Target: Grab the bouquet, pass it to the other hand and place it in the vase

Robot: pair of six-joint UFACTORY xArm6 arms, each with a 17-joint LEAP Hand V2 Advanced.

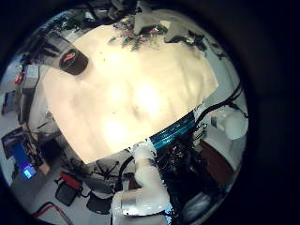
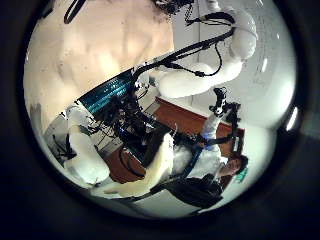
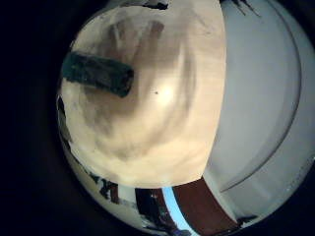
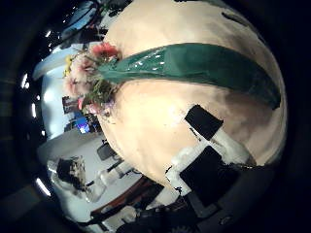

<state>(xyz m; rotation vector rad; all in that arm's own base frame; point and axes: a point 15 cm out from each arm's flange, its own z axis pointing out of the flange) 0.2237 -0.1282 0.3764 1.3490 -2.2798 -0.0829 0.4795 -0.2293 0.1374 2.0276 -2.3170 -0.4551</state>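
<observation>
On the worktop: the bouquet (image 4: 146, 66) lies flat on its side, its wrapped stem stretched out across the cloth-covered surface and its flower heads bunched at 1 end, close to the worktop's edge.
Bouquet, from the right palm: it fills much of the right thumb side view, so it is close under that palm; the wrap looks glossy and widens away from the blooms.
Bouquet, from the left palm: small and far off (image 1: 141, 36), near the worktop's far edge, well apart from the left palm.
Right robot hand (image 4: 206, 146): black and white parts of it reach in beside the wrapped stem without touching it in the thumb side view; whether its fingers are apart, together or clamped on anything cannot be told. A white part (image 1: 141, 17) of it shows just beside the flowers in the left little finger side view.
Right little finger side view: a dark, ridged, elongated thing (image 3: 98, 74) rests on the worktop; I cannot tell whether it is the stem end or something else.
Vase (image 1: 73, 62): a dark cylinder standing on the worktop near another edge, well apart from the bouquet.
Worktop (image 1: 141, 103): covered with a pale, slightly creased cloth, bare between vase and bouquet.
Left robot hand: none of its fingers show, so its state cannot be told; its palm views take in the whole worktop from well above.
</observation>
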